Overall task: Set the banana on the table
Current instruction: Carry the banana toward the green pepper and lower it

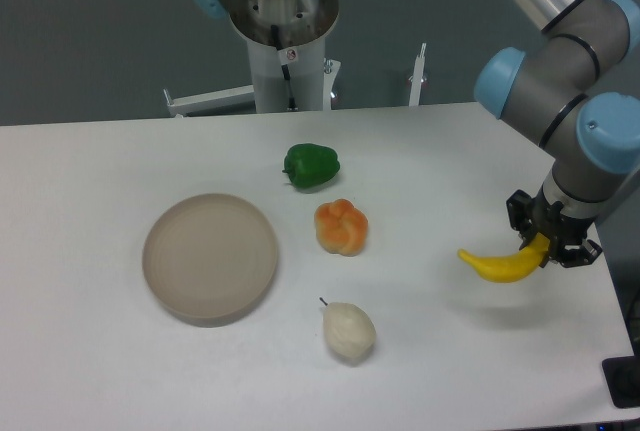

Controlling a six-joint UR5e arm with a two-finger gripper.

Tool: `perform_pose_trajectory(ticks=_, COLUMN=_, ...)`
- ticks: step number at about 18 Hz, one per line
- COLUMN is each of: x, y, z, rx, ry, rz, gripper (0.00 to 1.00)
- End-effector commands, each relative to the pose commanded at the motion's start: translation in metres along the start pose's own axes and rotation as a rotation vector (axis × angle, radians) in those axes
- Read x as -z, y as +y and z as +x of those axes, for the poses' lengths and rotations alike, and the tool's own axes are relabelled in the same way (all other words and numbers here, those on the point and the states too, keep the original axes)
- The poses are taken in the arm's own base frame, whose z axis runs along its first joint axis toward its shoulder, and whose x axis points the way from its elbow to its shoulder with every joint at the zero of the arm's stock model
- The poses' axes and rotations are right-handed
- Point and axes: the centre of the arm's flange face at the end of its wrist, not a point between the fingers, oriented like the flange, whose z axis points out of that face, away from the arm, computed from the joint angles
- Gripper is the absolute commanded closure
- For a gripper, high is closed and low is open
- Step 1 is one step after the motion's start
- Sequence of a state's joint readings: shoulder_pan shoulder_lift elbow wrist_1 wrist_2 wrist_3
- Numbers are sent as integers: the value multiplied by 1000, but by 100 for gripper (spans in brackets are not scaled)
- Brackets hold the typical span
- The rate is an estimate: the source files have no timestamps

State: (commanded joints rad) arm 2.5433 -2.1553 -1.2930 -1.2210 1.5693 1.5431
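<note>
Banana point(497, 265) hangs in the gripper point(548, 245) at the right side of the table point(100, 371), clamped by its right-hand end between the 2 fingers, with most of its length free. Its long axis runs roughly level across the view, pointing left from the gripper toward the middle of the table, the curve sagging downward and the free tip turned slightly up. A faint shadow lies on the white surface just below and a little toward the camera, which suggests the fruit is held well above the table and not resting on it, though the exact gap cannot be read from this 1 view.

The move that matters now looks like a carry further left toward the middle of the table, before lowering and letting go. Because the grip is at 1 end, the belly of the curve should meet the surface first, and the fruit may rock or roll a little once released. Pear point(347, 331), orange fruit point(341, 226), green pepper point(311, 165) and plate point(165, 286) all sit well apart to the left, so nothing crowds the landing spot
</note>
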Motion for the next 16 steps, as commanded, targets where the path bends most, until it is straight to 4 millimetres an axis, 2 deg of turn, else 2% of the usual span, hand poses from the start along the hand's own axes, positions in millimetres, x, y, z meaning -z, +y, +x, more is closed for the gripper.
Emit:
perform_pose_trajectory(ticks=4, x=-3, y=3, z=21, rx=-17, ry=34, rz=-1, gripper=70)
perform_pose_trajectory(ticks=7, x=-14, y=4, z=55, rx=-119, ry=74, rz=-1, gripper=71)
perform_pose_trajectory(ticks=11, x=-27, y=4, z=87, rx=-211, ry=122, rz=4, gripper=71)
perform_pose_trajectory(ticks=13, x=-39, y=6, z=111, rx=-256, ry=165, rz=-16, gripper=70)
perform_pose_trajectory(ticks=16, x=-69, y=6, z=153, rx=-269, ry=172, rz=-35, gripper=71)
